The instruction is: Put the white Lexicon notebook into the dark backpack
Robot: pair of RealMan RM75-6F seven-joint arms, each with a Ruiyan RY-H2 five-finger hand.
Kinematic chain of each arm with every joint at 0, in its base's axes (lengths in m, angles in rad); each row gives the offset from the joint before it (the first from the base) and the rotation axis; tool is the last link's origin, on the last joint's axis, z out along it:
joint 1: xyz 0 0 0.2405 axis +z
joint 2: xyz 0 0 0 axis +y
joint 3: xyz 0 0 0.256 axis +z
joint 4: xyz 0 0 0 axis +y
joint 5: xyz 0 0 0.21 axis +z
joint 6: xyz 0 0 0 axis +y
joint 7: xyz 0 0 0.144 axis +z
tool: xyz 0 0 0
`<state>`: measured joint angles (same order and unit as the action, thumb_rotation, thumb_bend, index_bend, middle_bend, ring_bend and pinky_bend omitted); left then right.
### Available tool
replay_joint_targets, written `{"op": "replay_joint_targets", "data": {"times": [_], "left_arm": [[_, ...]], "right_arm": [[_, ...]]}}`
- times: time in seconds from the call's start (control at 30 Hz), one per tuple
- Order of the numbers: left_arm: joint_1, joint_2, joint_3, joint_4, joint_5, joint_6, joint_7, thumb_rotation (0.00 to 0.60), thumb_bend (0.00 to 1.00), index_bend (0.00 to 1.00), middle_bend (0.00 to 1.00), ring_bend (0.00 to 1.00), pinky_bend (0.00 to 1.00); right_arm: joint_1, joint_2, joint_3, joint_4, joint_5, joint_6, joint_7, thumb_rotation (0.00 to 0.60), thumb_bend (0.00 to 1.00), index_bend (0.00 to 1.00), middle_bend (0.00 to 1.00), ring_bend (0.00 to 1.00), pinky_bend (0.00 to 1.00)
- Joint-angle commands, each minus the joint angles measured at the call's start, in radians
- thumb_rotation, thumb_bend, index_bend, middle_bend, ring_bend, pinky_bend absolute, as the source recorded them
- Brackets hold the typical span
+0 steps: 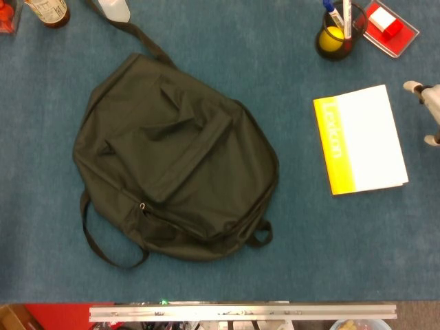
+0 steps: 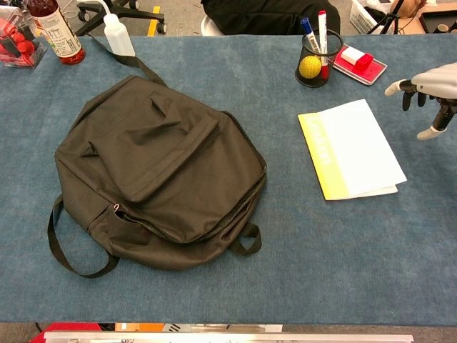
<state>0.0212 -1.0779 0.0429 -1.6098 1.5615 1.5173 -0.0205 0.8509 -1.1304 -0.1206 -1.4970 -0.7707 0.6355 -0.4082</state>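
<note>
Blue table [image 2: 285, 286]: dark backpack [image 2: 157, 171], white Lexicon notebook [image 2: 353, 150] flat, right hand [image 2: 428, 89] empty, fingers apart.

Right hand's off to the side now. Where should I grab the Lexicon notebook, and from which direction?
Probably the white open edge, coming in from the right. The notebook lies flat and closed, yellow spine toward the backpack, and its near right corner looks slightly lifted, offering fingers a way under. The right hand is already beside that edge.

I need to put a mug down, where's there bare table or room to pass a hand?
Bare blue table lies between the backpack and the notebook, and along the near edge below both. The far edge is crowded: bottles at far left, pen cup and red tray at far right.
</note>
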Motion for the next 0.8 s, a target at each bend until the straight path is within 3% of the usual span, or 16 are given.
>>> {"op": "replay_joint_targets", "data": {"times": [0.03,0.23,0.53,0.63,0.8], "left_arm": [[0.002,0.002,-0.002,-0.001,-0.006,0.003,-0.003,0.600,0.27,0.23,0.29,0.27,0.28],[0.012,0.009,-0.001,-0.004,-0.010,0.015,-0.008,0.600,0.27,0.23,0.29,0.27,0.28],[0.021,0.018,0.000,-0.008,-0.011,0.029,-0.009,0.600,0.27,0.23,0.28,0.27,0.28],[0.024,0.022,0.002,-0.006,-0.006,0.034,-0.015,0.600,0.27,0.23,0.28,0.27,0.28],[0.030,0.029,-0.003,0.001,-0.014,0.044,-0.025,0.600,0.27,0.23,0.28,0.27,0.28]], "right_arm": [[0.035,-0.057,0.003,0.046,0.053,-0.022,-0.035,0.600,0.16,0.13,0.29,0.29,0.27],[0.067,-0.113,0.027,0.057,0.038,-0.039,-0.036,0.600,0.16,0.13,0.29,0.25,0.24],[0.066,-0.133,0.067,-0.012,-0.127,-0.046,0.029,0.600,0.17,0.13,0.28,0.23,0.22],[0.040,-0.082,0.076,-0.066,-0.192,-0.012,0.070,0.600,0.17,0.13,0.28,0.23,0.22],[-0.038,0.078,0.085,-0.212,-0.333,0.108,0.145,0.600,0.17,0.13,0.30,0.23,0.22]]}}
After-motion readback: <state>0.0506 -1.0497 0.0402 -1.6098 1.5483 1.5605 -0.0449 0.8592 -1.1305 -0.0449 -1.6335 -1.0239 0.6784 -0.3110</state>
